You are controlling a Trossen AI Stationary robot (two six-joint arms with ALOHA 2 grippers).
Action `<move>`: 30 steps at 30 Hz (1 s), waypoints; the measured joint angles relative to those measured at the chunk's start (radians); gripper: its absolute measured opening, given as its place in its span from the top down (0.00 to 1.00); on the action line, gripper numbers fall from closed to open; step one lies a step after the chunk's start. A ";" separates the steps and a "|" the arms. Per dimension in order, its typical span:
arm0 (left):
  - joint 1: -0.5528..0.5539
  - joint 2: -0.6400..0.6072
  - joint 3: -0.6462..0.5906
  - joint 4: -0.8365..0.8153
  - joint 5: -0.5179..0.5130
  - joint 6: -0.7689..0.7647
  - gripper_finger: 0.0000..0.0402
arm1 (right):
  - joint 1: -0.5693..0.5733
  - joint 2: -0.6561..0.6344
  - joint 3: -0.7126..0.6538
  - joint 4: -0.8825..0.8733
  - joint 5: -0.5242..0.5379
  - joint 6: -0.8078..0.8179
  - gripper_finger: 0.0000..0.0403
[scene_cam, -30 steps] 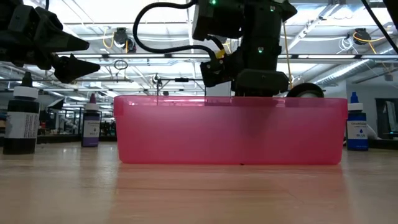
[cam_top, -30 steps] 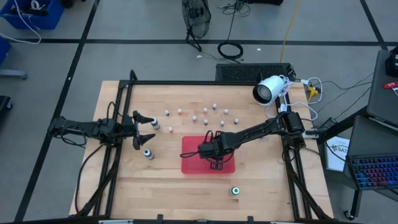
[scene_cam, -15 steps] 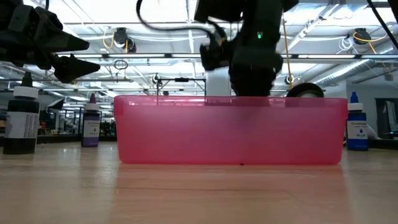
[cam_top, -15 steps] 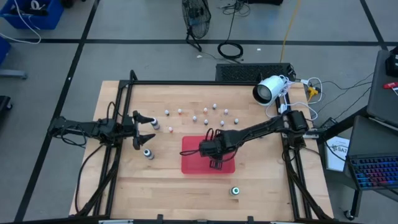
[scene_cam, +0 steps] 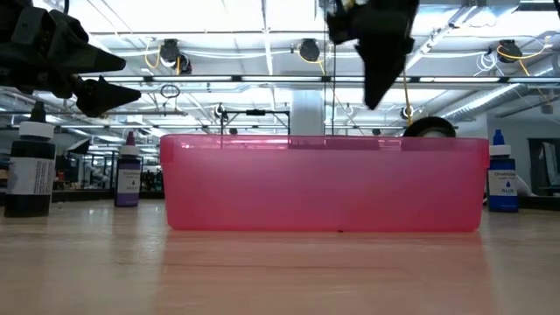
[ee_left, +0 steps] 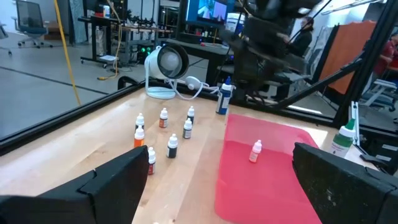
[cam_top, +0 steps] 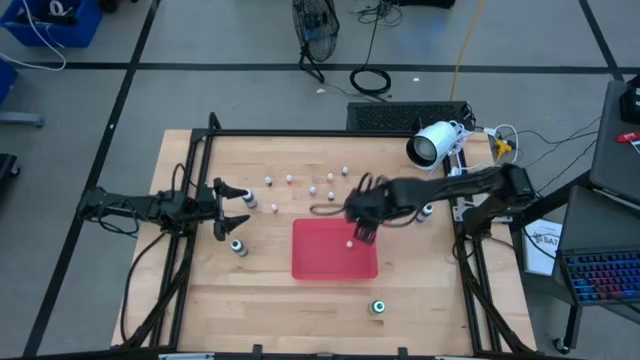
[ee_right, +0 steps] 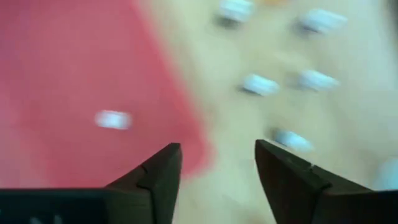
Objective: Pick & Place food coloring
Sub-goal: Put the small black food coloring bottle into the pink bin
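Note:
The red tray (cam_top: 325,262) lies mid-table and shows in the low view (scene_cam: 324,184). One small whitish bottle (cam_top: 349,243) stands in it near the middle, slightly to the right, and also shows in the left wrist view (ee_left: 255,150). Several tiny bottles (cam_top: 330,180) stand on the wood beyond the tray. My right gripper (cam_top: 364,235) hangs open and empty above the tray's far right corner (ee_right: 217,168). My left gripper (cam_top: 242,207) waits open at the left, a grey bottle (cam_top: 250,200) just past its fingertips.
A grey bottle (cam_top: 238,246) stands left of the tray and a green-capped one (cam_top: 379,307) near the front edge. A blue bottle (cam_top: 427,211) stands at the right under the right arm. A white lamp-like device (cam_top: 432,145) sits at the far right corner.
My right gripper has risen out of the tray and gone toward the table's far right, its arm drawing back. A small whitish bottle now stands in the tray where the gripper was.

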 joint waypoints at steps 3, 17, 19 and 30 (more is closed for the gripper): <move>0.000 0.000 0.000 0.000 0.000 0.000 0.02 | -0.075 -0.026 -0.001 -0.104 0.033 0.015 0.44; 0.000 0.000 0.000 0.000 0.000 0.000 0.02 | -0.383 -0.032 -0.224 0.083 -0.100 -0.147 0.40; 0.000 0.000 0.000 0.000 0.000 0.000 0.02 | -0.390 -0.031 -0.263 0.153 -0.101 -0.168 0.40; 0.000 0.000 0.000 0.000 0.000 0.000 0.02 | -0.391 -0.032 -0.432 0.367 -0.110 -0.219 0.40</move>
